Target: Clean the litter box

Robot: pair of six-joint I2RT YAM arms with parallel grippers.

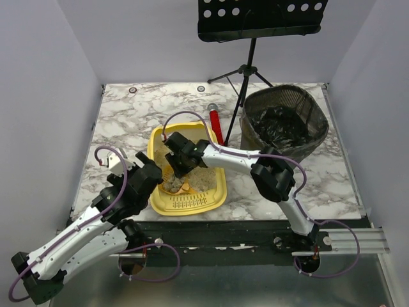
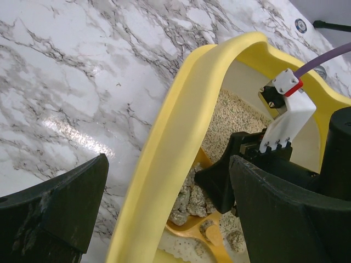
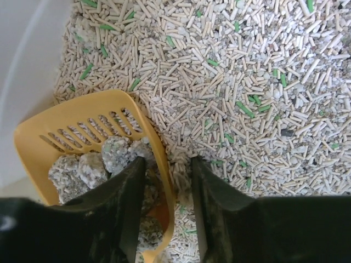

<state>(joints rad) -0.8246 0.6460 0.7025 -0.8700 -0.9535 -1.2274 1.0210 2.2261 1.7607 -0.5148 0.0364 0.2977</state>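
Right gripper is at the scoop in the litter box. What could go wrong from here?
The scoop is loaded with grey clumps, and the right gripper has only its side edge between the jaws; a lift may tip it and spill them.
The left gripper hovers open beside the litter box, not clamping it, so the box may slide.
The bin sits apart across the table; clumps could drop on the way.

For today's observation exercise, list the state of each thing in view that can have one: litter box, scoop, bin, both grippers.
litter box: holds pellet litter
scoop: in the litter box, loaded with grey clumps
bin: upright, lined, top open
left gripper: open, in the air beside the litter box
right gripper: part open, astride the scoop's side wall
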